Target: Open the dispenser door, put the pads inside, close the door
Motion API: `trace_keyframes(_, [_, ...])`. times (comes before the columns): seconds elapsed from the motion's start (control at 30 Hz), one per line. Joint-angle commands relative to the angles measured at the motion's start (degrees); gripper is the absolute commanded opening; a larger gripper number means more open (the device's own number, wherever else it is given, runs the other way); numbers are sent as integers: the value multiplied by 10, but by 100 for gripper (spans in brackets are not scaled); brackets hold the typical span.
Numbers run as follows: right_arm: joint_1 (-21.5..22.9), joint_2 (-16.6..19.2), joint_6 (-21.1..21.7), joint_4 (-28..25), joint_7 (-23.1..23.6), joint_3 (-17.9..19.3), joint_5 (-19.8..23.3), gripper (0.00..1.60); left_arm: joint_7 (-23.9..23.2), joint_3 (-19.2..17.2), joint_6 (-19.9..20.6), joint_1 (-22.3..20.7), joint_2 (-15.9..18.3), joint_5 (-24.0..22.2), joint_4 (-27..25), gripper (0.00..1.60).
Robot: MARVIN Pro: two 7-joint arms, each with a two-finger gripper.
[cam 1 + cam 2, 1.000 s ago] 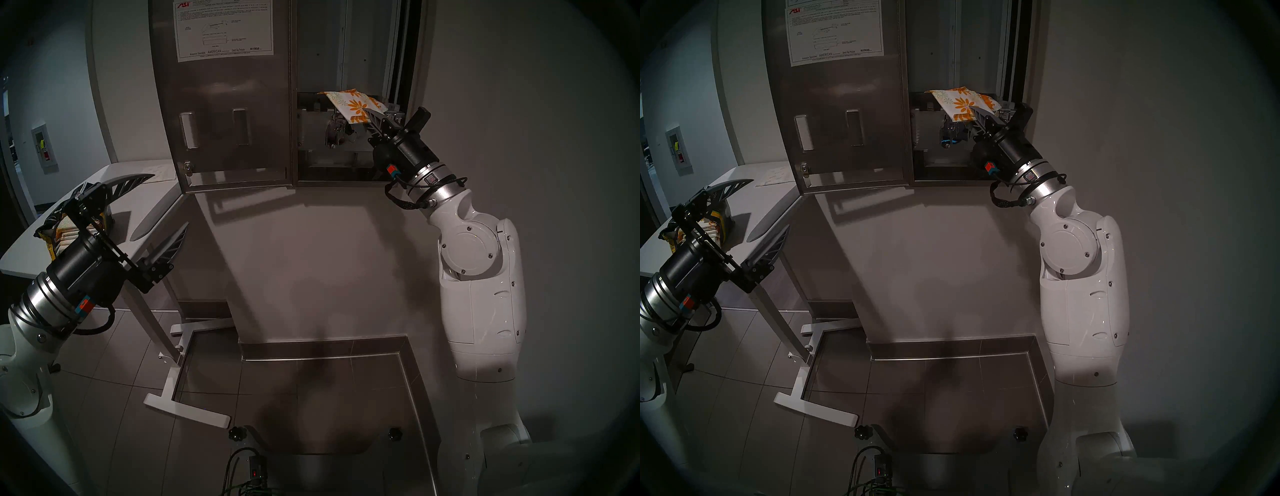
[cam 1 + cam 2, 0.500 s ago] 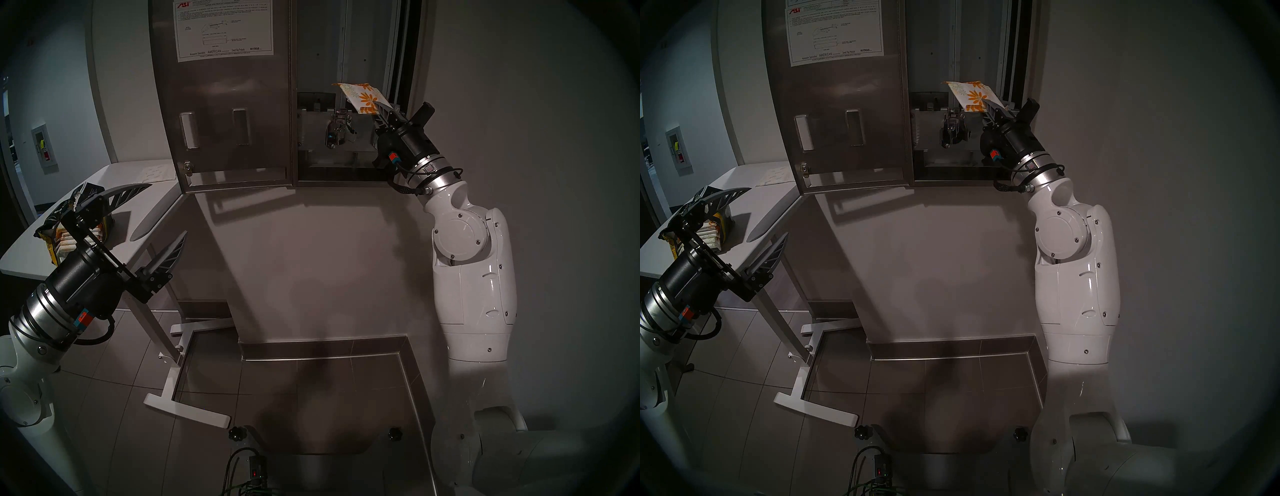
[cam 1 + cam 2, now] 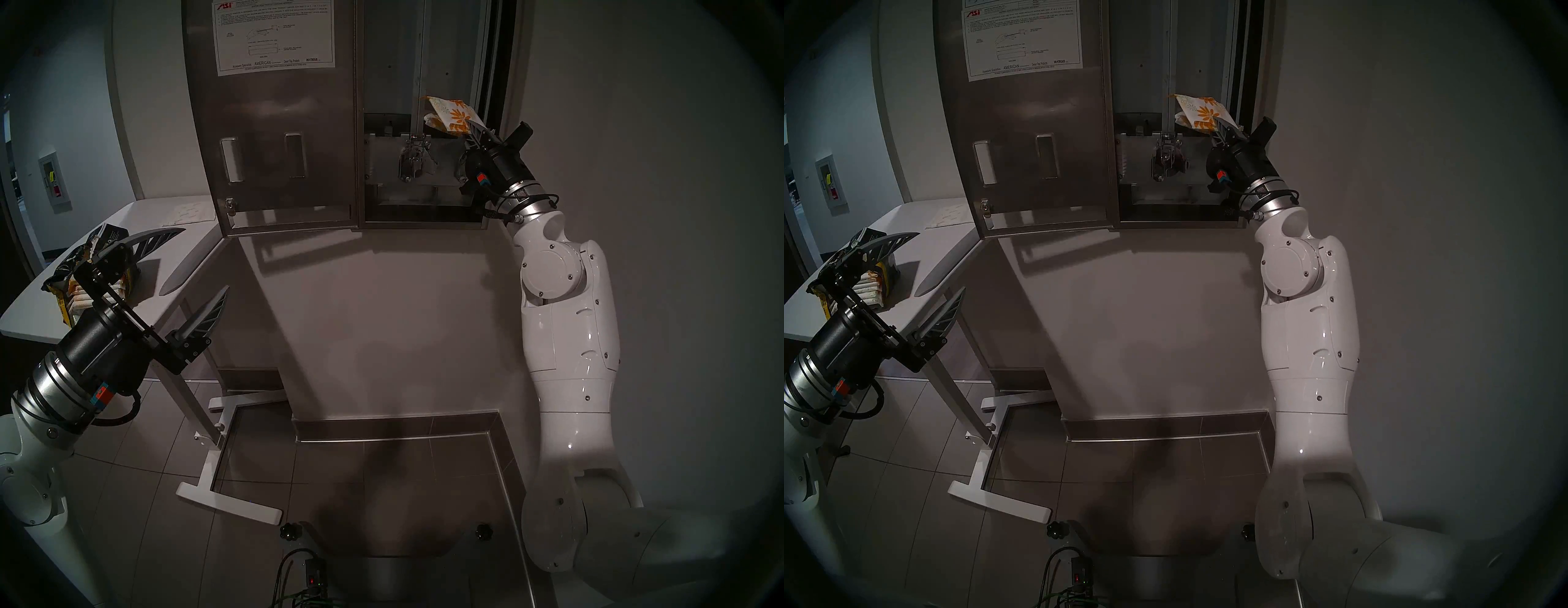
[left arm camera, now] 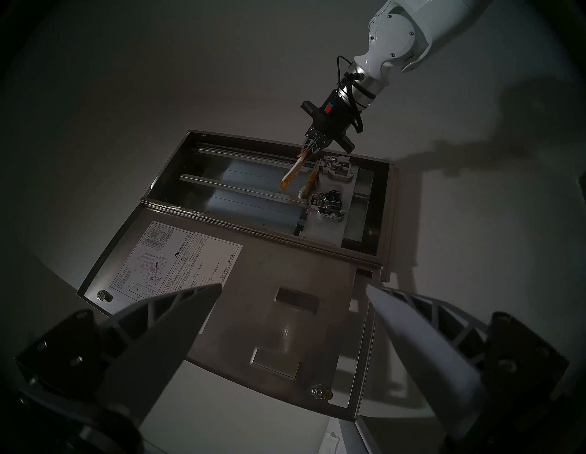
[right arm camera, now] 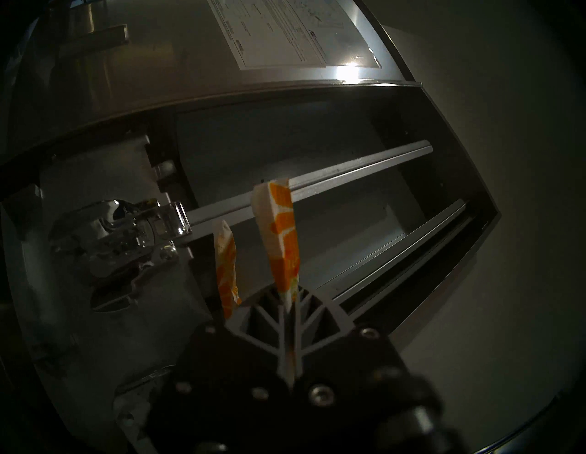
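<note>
The steel dispenser (image 3: 424, 63) hangs on the wall with its door (image 3: 275, 148) swung fully open to the left, instruction sheet facing me. My right gripper (image 3: 471, 127) is shut on one corner of a daisy-print pad (image 3: 452, 112), holding it tilted inside the cabinet's right column, above the chrome lever mechanism (image 3: 409, 163). In the right wrist view the pad (image 5: 282, 237) sticks out edge-on from the shut fingers, and a second pad (image 5: 226, 269) stands just left of it. My left gripper (image 3: 203, 260) hangs open and holds nothing, over the table's corner, well clear of the door.
A white table (image 3: 140, 212) stands at the left, under the door's edge. On it are a torn black-and-yellow bag (image 3: 80, 280) with more packets and a flat white sheet (image 3: 191, 212). The table's white foot (image 3: 229, 505) reaches across the tiled floor.
My right gripper has carried the pad up and to the right, deeper into the cabinet's right column. The left arm sank slightly and stayed open.
</note>
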Motion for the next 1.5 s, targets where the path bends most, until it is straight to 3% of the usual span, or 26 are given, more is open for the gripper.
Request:
trace_keyframes(0.0, [50, -3, 0, 21, -20, -4, -10, 0, 3, 1, 2, -3, 1, -5, -3, 160])
trace_keyframes(0.87, [68, -14, 35, 48, -11, -19, -48, 0, 1, 0, 2, -5, 0, -7, -3, 160])
trace_keyframes(1.27, [71, -30, 90, 57, -7, -16, -70, 0, 0, 0, 3, -5, 0, -7, -3, 160])
trace_keyframes(1.47, [61, -27, 103, 40, 22, -13, -72, 0, 0, 0, 3, -5, 0, -7, -3, 160])
